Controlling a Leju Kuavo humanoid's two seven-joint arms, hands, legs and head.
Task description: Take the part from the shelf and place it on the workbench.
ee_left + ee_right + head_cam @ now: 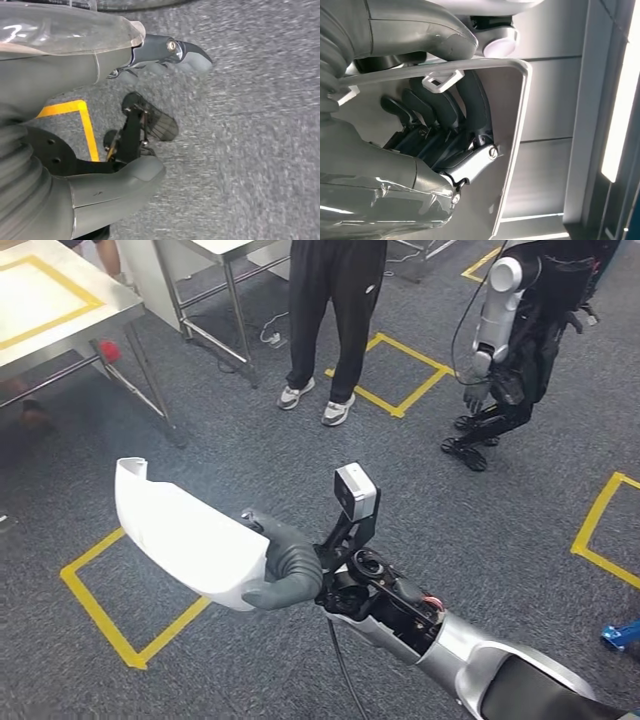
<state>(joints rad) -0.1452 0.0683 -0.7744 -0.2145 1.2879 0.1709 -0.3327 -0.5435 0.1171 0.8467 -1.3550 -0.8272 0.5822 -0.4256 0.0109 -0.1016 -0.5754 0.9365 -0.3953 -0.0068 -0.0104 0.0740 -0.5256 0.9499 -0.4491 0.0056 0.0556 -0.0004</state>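
My right hand [290, 565] grips one end of the part [181, 535], a long white curved shell held out level above the grey carpet. In the right wrist view the fingers [444, 115] curl inside the shell's hollow side [508, 150], and the thumb lies over its rim. A steel workbench [113, 302] with a yellow taped outline on its top stands at the far left, well apart from the part. My left hand [56, 75] hangs over the carpet with its fingers apart, holding nothing.
A person in dark trousers and grey shoes [332, 330] stands ahead at the centre. Another humanoid robot [513, 340] stands at the far right. Yellow tape squares [113, 625] mark the floor. A blue object [620, 635] lies at the right edge. A second table's legs [226, 310] stand behind.
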